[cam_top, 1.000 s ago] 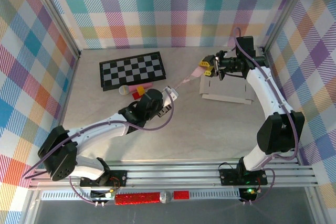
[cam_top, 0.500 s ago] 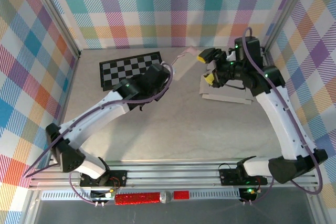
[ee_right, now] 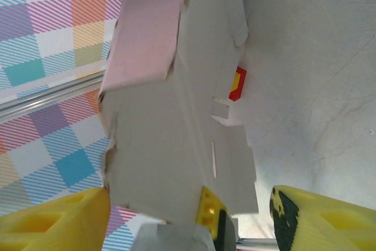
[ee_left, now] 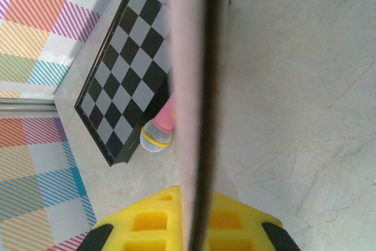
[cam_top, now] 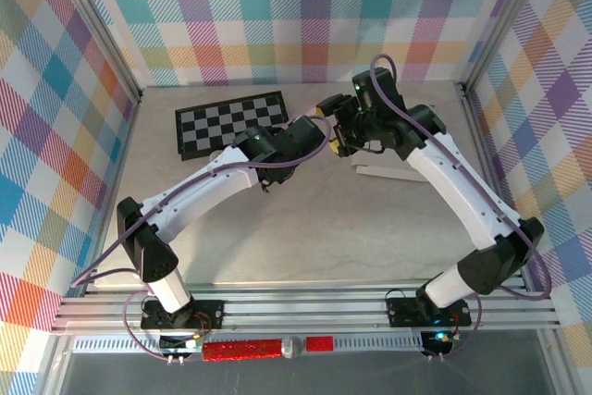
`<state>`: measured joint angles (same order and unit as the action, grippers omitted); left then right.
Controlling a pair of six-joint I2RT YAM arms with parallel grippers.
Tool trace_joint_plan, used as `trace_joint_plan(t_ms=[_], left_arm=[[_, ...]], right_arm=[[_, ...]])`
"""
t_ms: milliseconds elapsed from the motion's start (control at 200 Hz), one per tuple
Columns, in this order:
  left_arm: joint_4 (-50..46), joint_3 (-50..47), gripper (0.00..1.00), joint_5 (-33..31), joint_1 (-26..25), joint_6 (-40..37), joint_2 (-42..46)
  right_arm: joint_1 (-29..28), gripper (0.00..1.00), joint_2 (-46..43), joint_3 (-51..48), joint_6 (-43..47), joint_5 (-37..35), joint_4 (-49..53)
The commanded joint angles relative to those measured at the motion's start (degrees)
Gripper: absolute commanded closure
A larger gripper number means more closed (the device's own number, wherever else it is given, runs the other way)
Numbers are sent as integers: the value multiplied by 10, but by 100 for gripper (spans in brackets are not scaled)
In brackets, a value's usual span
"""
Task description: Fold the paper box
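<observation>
The paper box point(ee_right: 170, 116) is a partly folded sheet, white inside and pink outside, held up above the table. My left gripper point(ee_left: 194, 204) is shut on it, and the left wrist view shows the paper box point(ee_left: 191, 86) edge-on between the yellow fingers. My right gripper point(ee_right: 188, 221) is open, its yellow fingers point(ee_right: 317, 221) standing on either side of the sheet's lower end with a gap on the right. From above, the left gripper point(cam_top: 313, 136) and right gripper point(cam_top: 335, 131) meet at the table's middle back, with a pink bit of the paper box point(cam_top: 326, 106) just behind them.
A chessboard point(cam_top: 233, 122) lies at the back left, with a pink toy microphone point(ee_left: 157, 136) at its near edge. A red and yellow block point(ee_right: 237, 83) lies on the table. A stack of flat paper sheets point(cam_top: 400, 173) lies under the right arm.
Both arms have swung toward the middle back; the left gripper carried the box there. The right gripper let go of a sheet, opened and came left around the held box.
</observation>
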<state>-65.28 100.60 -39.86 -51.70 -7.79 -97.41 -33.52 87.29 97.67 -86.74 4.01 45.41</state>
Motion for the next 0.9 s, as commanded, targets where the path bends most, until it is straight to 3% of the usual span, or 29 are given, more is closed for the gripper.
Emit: trace_joint_plan(t_ms=[0,435,650,760,895], left_arm=[[-35,14,100,-7,-14,9,-1],[-30,19,100,-1,-20,14,-7],[-23,33,100,7,-20,9,-9],[-15,33,100,10,-20,8,-5],[1,25,100,13,-21,2,7]], right_arm=[[-3,30,20,36,-20,-17,-33],[-6,34,52,76,-4,-5,0],[-6,42,62,61,-13,0,-4],[-6,51,74,73,-8,-7,-4],[-6,76,83,82,-11,-4,-6]])
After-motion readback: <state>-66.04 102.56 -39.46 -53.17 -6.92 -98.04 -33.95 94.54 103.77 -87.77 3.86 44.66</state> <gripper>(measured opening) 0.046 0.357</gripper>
